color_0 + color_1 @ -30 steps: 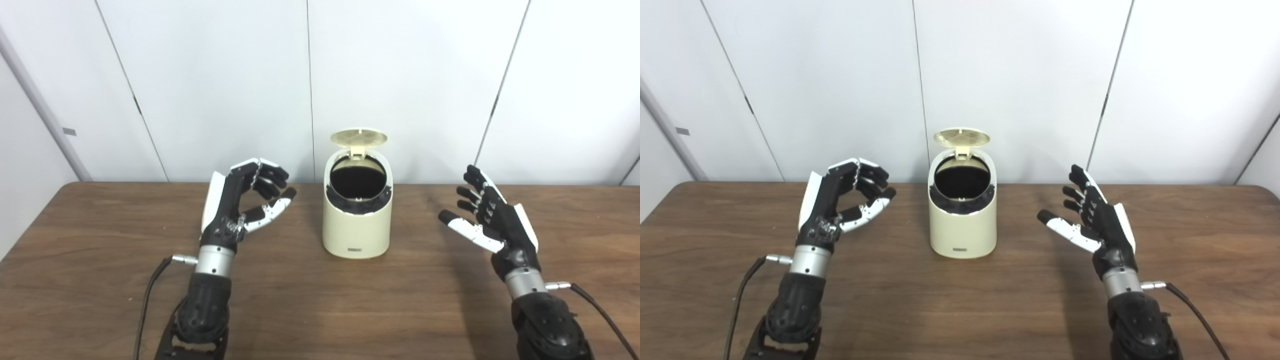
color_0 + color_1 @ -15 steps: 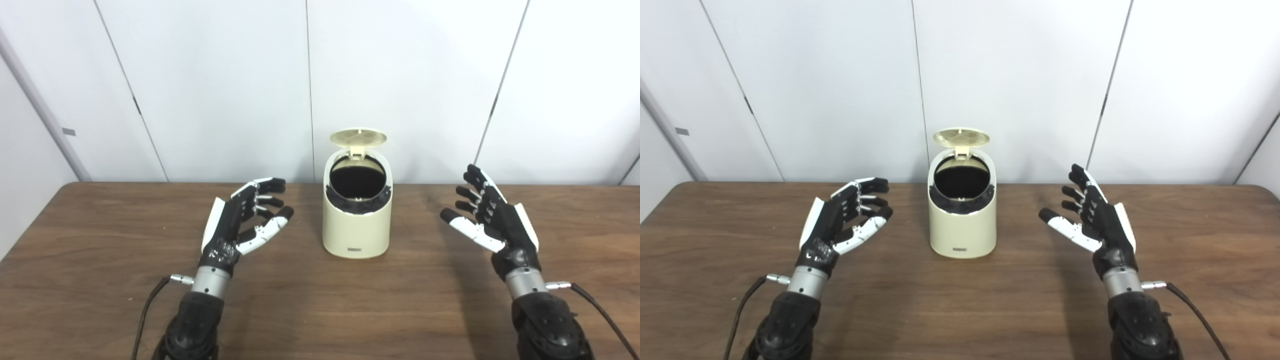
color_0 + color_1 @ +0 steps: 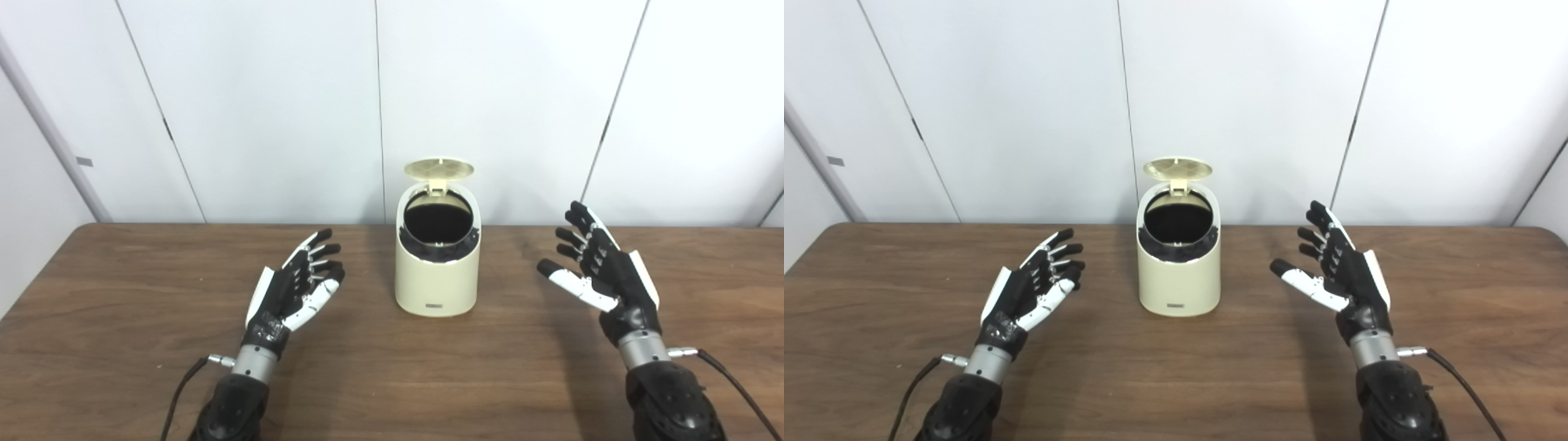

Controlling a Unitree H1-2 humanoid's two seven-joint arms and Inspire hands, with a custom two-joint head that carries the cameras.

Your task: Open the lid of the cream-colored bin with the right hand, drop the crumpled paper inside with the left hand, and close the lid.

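The wooden table [image 3: 122, 343] fills the lower half of what I see, dark brown with a long grain, and behind it stand white wall panels [image 3: 263, 104] split by thin vertical seams.

On the table, toward its far edge and midway between my 2 arms, stands the cream-colored bin [image 3: 436, 278], upright. Its lid [image 3: 440, 168] is tipped up and back on the rear hinge, showing its ribbed underside, so the round mouth is open and dark inside. I cannot see any crumpled paper, neither on the table nor in the dark of the bin.

My right hand [image 3: 603, 269] hangs above the table to the right of the bin, well apart from it, palm turned inward toward the bin, fingers spread and pointing up and away from me, thumb reaching leftward. It holds nothing.

My left hand [image 3: 297, 286] is to the left of the bin, also clear of it, low over the table with the palm facing inward and a little up. Its fingers are stretched out and slightly fanned toward the far edge, the thumb lying close beside them. It holds nothing either.

A thin black cable [image 3: 180, 392] runs from my left wrist, and another cable [image 3: 732, 383] from my right wrist.
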